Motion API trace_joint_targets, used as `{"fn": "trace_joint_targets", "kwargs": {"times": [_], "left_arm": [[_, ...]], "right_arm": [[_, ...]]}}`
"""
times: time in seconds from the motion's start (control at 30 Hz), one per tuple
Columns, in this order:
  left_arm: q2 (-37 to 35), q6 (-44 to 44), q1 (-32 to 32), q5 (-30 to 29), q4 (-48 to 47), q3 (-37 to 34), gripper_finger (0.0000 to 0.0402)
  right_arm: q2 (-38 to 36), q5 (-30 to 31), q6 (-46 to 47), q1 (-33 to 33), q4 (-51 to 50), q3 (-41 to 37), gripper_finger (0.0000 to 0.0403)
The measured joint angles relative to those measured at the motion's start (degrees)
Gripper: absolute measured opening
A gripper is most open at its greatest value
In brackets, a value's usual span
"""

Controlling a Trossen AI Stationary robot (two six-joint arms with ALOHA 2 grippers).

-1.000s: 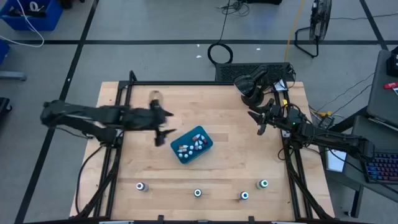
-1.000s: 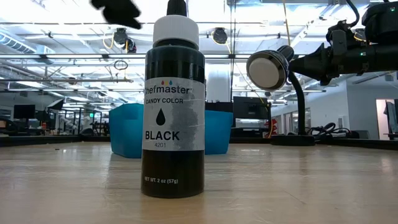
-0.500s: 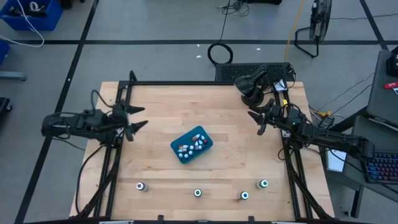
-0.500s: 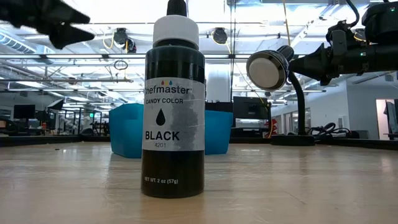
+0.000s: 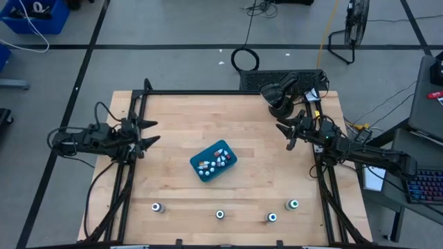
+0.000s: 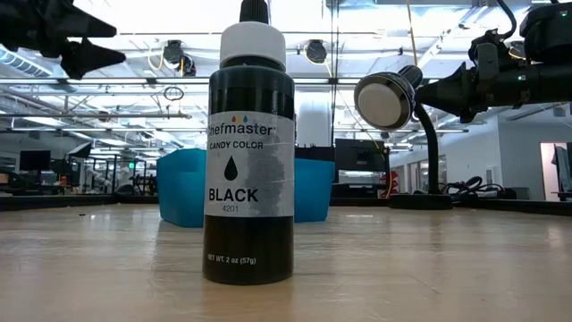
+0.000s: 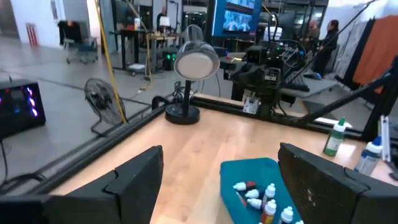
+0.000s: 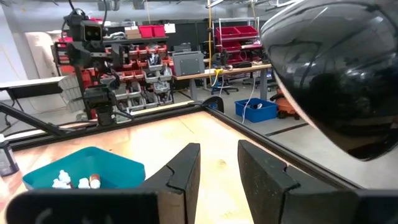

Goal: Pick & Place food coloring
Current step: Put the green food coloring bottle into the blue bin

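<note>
High view: left gripper (image 5: 145, 133) hangs at the left tabletop (image 5: 173, 187) edge, fingers spread wide and empty; right gripper (image 5: 285, 135) waits far right by the lamp (image 5: 277, 93), fingers nearly closed on nothing; small bottles (image 5: 214, 162) sit piled in the tray (image 5: 228, 166) mid-table, four dark bottles (image 5: 220, 215) stand apart along the near edge.

Low view: the black bottle (image 6: 248, 152) stands tall and narrow, upright; a sideways brush from an arm would likely topple it.

Left wrist view: tray (image 7: 239, 177) lies ahead between the open fingers (image 7: 134, 180); the heap is tight, so a descent could catch two bottles or nudge the light tray.

Right wrist view: tray (image 8: 81, 165) well off, fingers (image 8: 183, 165) close together, holding nothing; the lamp head looms close, so a careless swing risks a knock.
</note>
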Motion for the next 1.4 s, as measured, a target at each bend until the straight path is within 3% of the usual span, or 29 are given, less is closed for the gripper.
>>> {"fn": "trace_joint_targets", "kwargs": {"times": [0.3, 0.5, 0.67, 0.83, 1.03, 1.17, 1.23, 1.33, 1.4], "left_arm": [[0.48, -4.68, 0.0, -0.04, -0.35, -3.64, 0.0314], [0.48, -5.1, 0.0, 0.01, -0.89, -4.33, 0.0313], [0.48, -4.31, 0.0, 0.02, -0.93, -4.33, 0.0319], [0.48, -4.13, 0.0, 0.02, -0.96, -4.33, 0.0313], [0.48, -4.15, 0.0, 0.02, -1.03, -4.33, 0.0306], [0.48, -4.15, 0.0, 0.02, -1.03, -4.33, 0.0312], [0.48, -4.15, 0.0, 0.02, -1.03, -4.33, 0.0315], [0.48, -4.15, 0.0, 0.01, -1.05, -4.33, 0.0319], [0.48, -4.17, 0.0, 0.0, -1.05, -4.33, 0.0319]], "right_arm": [[0.0, 0.04, -0.32, -0.01, 0.07, 0.0, 0.01], [0.0, 5.6, -17.07, -0.1, 2.26, 0.01, 0.01], [0.02, 11.22, -22.71, -0.12, 2.18, 0.0, 0.01], [0.02, 16.76, -33.95, -0.13, 1.52, 0.0, 0.01], [0.02, 16.62, -46.58, -0.15, 1.48, 0.0, 0.01], [0.0, 16.78, -56.57, -0.17, 6.66, 0.0, 0.01], [0.0, 10.58, -50.21, 0.02, 8.21, 0.01, 0.01], [0.04, -5.95, -18.18, 1.29, 9.94, 0.02, 0.01], [0.44, -11.42, -4.53, 1.63, 15.02, 0.02, 0.01]]}}
